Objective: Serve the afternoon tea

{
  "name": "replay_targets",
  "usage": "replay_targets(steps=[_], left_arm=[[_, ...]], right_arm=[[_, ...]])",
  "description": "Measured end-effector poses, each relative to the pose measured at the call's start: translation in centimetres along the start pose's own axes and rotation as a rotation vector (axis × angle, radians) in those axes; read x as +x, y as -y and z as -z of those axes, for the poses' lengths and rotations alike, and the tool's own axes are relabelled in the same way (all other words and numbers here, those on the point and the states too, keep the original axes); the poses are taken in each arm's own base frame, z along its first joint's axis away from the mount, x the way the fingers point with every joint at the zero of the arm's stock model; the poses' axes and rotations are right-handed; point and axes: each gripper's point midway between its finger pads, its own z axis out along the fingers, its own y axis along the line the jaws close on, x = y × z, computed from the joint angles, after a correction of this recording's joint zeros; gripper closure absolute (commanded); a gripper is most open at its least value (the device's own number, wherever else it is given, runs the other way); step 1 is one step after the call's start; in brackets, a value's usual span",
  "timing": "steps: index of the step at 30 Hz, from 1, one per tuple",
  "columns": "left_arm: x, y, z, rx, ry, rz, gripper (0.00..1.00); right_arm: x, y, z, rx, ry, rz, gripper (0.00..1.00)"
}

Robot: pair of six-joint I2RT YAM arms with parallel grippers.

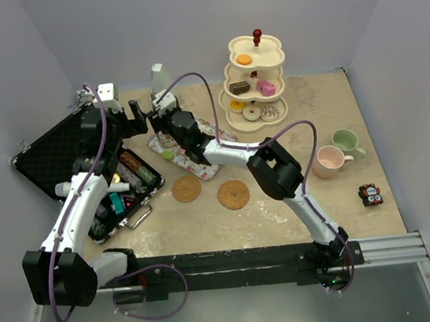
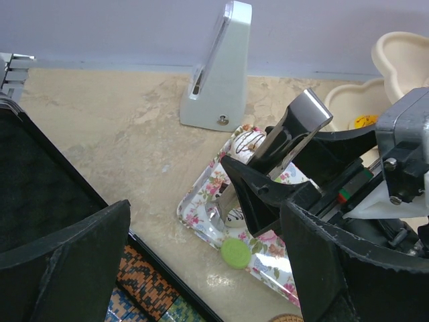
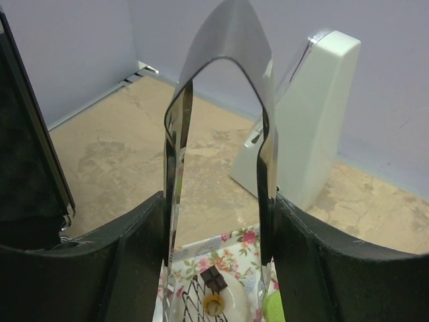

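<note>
My right gripper (image 1: pixel 173 123) (image 3: pixel 220 228) is closing on metal tongs (image 3: pixel 228 33), whose two arms stand apart on either side of a white donut with chocolate lines (image 3: pixel 214 302) on a floral tray (image 3: pixel 234 251) (image 1: pixel 194 164). A flat green disc (image 2: pixel 235 253) lies at the tray's near edge. My left gripper (image 1: pixel 131 117) (image 2: pixel 208 268) is open and empty, beside the tray's left end, over the table and the case edge. The cream three-tier stand (image 1: pixel 257 81) with the red knob (image 1: pixel 257 33) holds several small cakes. Pink mug (image 1: pixel 328 161), green mug (image 1: pixel 346 142) and two woven coasters (image 1: pixel 186 188) (image 1: pixel 233 194) sit on the table.
An open black case of tools (image 1: pixel 62 157) lies at the left under my left arm. A grey pyramid-shaped object (image 1: pixel 160 79) (image 2: pixel 221 70) stands behind the tray. A small dark toy (image 1: pixel 370 195) lies at the right front.
</note>
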Motion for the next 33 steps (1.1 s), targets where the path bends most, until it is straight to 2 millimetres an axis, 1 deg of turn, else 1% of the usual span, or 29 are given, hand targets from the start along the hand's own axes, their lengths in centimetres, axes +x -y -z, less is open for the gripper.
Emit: replay_targets(steps=[2, 9, 12, 14, 16, 18, 22, 25, 28, 31, 33], left_arm=[[0.0, 0.0, 0.0, 0.000, 0.000, 0.000, 0.02], [0.0, 0.0, 0.0, 0.002, 0.000, 0.000, 0.02], [0.0, 0.0, 0.0, 0.002, 0.000, 0.000, 0.02], [0.0, 0.0, 0.0, 0.002, 0.000, 0.000, 0.02], [0.0, 0.0, 0.0, 0.001, 0.000, 0.000, 0.02], [0.0, 0.0, 0.0, 0.001, 0.000, 0.000, 0.02], [0.0, 0.0, 0.0, 0.001, 0.000, 0.000, 0.02], [0.0, 0.0, 0.0, 0.001, 0.000, 0.000, 0.02], [0.0, 0.0, 0.0, 0.001, 0.000, 0.000, 0.02], [0.0, 0.0, 0.0, 0.002, 0.000, 0.000, 0.02], [0.0, 0.0, 0.0, 0.002, 0.000, 0.000, 0.02]], right_arm=[[0.2, 0.0, -0.1, 0.005, -0.007, 0.011, 0.43], [0.3, -0.3, -0.1, 0.007, -0.014, 0.027, 0.60], [0.2, -0.2, 0.0, 0.013, -0.014, 0.033, 0.66], [0.0, 0.0, 0.2, 0.018, -0.025, 0.051, 0.67], [-0.5, 0.3, 0.5, 0.022, -0.034, 0.086, 0.68], [-1.6, 0.9, 0.9, 0.034, -0.041, 0.131, 0.69], [-5.6, 3.2, 2.2, 0.104, -0.017, 0.227, 0.70], [-7.5, 5.3, 3.3, 0.164, -0.012, 0.279, 0.71], [-7.6, 7.6, 4.2, 0.213, -0.032, 0.317, 0.71], [-6.3, 10.2, 4.8, 0.263, -0.075, 0.357, 0.71], [-5.0, 12.0, 5.1, 0.289, -0.114, 0.385, 0.71]])
